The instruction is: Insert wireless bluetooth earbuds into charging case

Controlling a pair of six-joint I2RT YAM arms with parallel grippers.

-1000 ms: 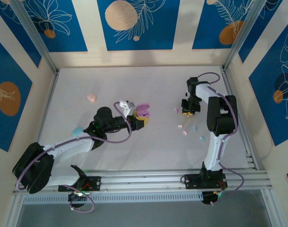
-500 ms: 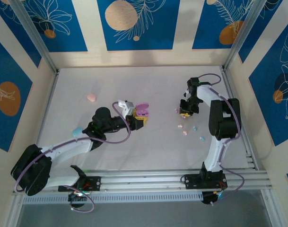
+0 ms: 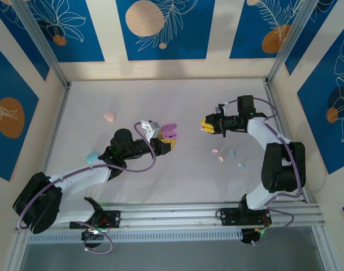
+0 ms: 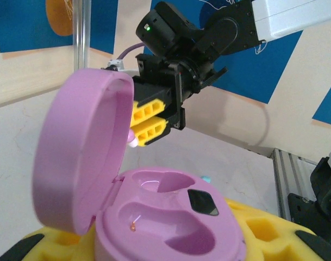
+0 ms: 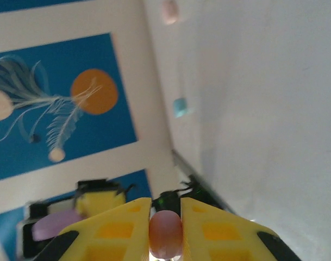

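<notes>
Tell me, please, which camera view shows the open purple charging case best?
Left wrist view: the purple charging case sits close, lid up, both sockets empty. Top external shows it small in the left pincer; right wrist shows it as a blur, lower left.

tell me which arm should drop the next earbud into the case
Right. The right gripper pinches an earbud and points at the open purple case, which the left gripper holds, lid up.
</notes>
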